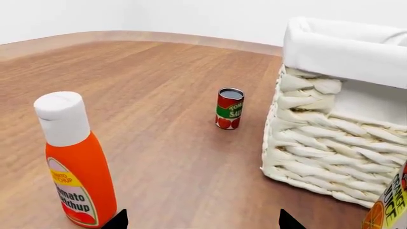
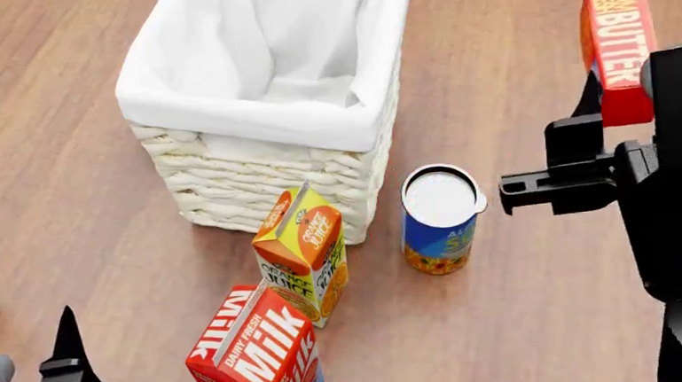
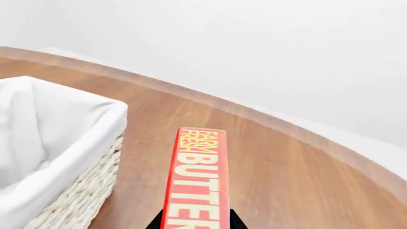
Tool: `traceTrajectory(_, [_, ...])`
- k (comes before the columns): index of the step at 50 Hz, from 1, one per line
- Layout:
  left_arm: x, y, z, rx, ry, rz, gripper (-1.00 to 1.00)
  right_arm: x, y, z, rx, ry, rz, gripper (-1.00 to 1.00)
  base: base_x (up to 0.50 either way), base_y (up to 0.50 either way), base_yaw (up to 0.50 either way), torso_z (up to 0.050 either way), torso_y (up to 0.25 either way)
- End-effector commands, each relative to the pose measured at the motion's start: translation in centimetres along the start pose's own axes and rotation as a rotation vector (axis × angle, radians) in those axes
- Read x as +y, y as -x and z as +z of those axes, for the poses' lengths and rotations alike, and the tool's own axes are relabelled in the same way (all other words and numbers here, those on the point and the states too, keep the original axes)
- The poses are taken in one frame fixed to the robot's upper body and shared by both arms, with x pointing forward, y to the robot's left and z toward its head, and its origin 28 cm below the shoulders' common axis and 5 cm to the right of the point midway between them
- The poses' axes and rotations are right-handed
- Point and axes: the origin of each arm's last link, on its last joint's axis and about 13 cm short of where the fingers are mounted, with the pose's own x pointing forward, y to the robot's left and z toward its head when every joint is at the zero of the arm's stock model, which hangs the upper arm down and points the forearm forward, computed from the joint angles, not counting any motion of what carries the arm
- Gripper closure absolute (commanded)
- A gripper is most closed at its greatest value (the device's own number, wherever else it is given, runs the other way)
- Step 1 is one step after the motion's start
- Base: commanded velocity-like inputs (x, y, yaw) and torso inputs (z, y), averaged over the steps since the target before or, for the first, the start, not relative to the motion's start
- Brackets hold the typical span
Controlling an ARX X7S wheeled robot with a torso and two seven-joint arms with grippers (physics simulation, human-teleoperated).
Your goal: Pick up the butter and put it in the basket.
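The butter [image 2: 616, 45] is a flat red box with pale "BUTTER" lettering. It stands on end in my right gripper [image 2: 612, 108], lifted off the wood to the right of the basket [image 2: 253, 99] and apart from it. In the right wrist view the butter [image 3: 197, 181] rises from between the jaws of the right gripper [image 3: 194, 224], which is shut on it, and the basket [image 3: 64, 143] lies to one side. The basket is white wicker with a white cloth liner and holds nothing I can see. My left gripper [image 1: 203, 222] is open and holds nothing; it hangs low at the near left [image 2: 62, 372].
In front of the basket stand an orange juice carton [image 2: 303, 251], a milk carton [image 2: 256, 352] and a blue-labelled can [image 2: 441, 207]. A ketchup bottle [image 1: 73, 162] and a tomato sauce can [image 1: 229, 108] stand to the basket's left [image 1: 337, 119]. The wooden surface [image 1: 159, 95] ends at a curved edge.
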Motion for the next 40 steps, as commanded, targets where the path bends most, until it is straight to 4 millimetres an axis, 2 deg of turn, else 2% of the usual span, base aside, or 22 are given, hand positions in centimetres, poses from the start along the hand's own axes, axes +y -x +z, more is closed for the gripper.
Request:
traceTrajectory(1, [-0.1, -0.1, 0.1, -0.002, 0.005, 0.000, -1.00, -1.3, -2.3, 0.6, 0.020, -0.074, -0.055, 1.00, 0.00, 0.00, 0.00, 0.000, 0.010])
traceTrajectory(15, [-0.2, -0.2, 0.2, -0.001, 0.015, 0.006, -1.00, -1.9, -4.5, 0.7, 0.072, -0.124, -0.044, 1.00, 0.00, 0.00, 0.00, 0.001, 0.001])
traceTrajectory(24, [-0.3, 0.2, 0.2, 0.000, 0.013, 0.004, -1.00, -1.6, -5.7, 3.0, 0.103, -0.096, -0.013, 1.00, 0.00, 0.00, 0.00, 0.001, 0.001])
traceTrajectory(40, [-0.2, 0.0, 0.3, -0.003, 0.017, 0.006, -1.00, -0.3, -7.3, 5.5, 0.131, -0.041, 0.055, 1.00, 0.00, 0.00, 0.00, 0.000, 0.001])
